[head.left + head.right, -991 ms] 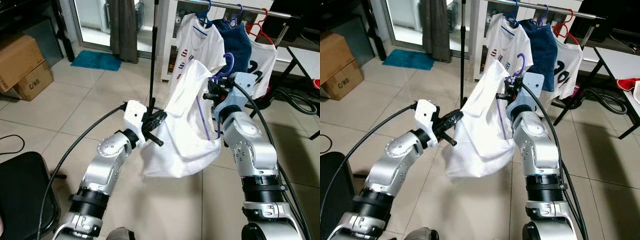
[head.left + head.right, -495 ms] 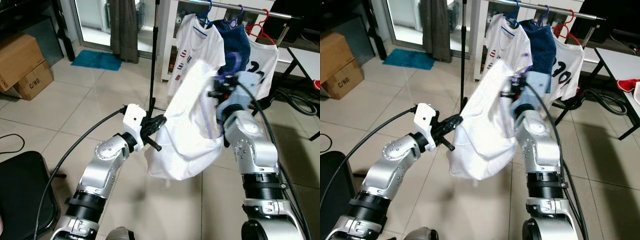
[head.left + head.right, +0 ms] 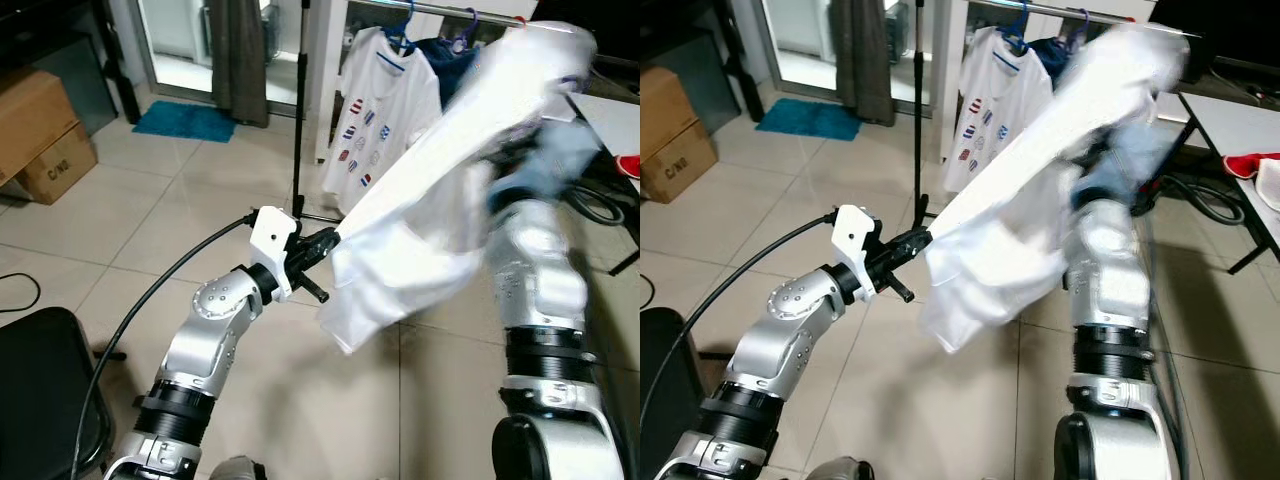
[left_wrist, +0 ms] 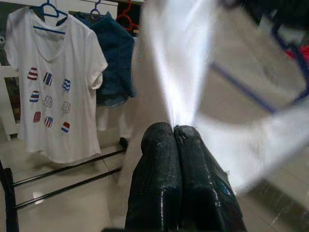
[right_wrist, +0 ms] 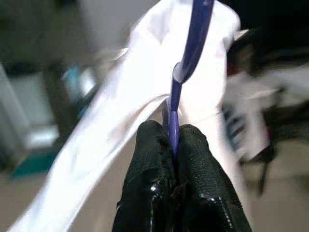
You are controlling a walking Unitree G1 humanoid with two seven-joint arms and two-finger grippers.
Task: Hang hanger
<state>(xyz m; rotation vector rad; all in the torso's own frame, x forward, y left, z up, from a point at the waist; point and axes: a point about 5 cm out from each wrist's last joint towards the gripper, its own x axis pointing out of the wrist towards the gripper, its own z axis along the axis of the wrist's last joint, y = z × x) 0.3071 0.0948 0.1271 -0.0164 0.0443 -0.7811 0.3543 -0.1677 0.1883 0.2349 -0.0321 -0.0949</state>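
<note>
A white shirt (image 3: 430, 200) on a purple hanger (image 5: 193, 43) stretches, motion-blurred, from my left gripper up toward the clothes rail (image 3: 430, 8). My left gripper (image 3: 325, 240) is shut on the shirt's edge, and its fingertips (image 4: 166, 133) pinch the cloth. My right gripper (image 5: 173, 140) is shut on the hanger's purple neck just below the hook. In the eye views it is raised high at the right, blurred behind the shirt. On the rail hang a white printed tee (image 3: 375, 110) and a blue garment (image 3: 450, 55).
A black stand pole (image 3: 298, 100) rises just left of the rail. Cardboard boxes (image 3: 40, 130) and a blue mat (image 3: 190, 120) lie at the far left. A black chair (image 3: 40, 390) sits near my left side. A table (image 3: 615, 100) and cables (image 3: 600, 205) are at the right.
My right arm has swung up and to the right with the hanger, pulling the shirt out long toward the rail. The left gripper keeps its hold on the shirt's edge.
</note>
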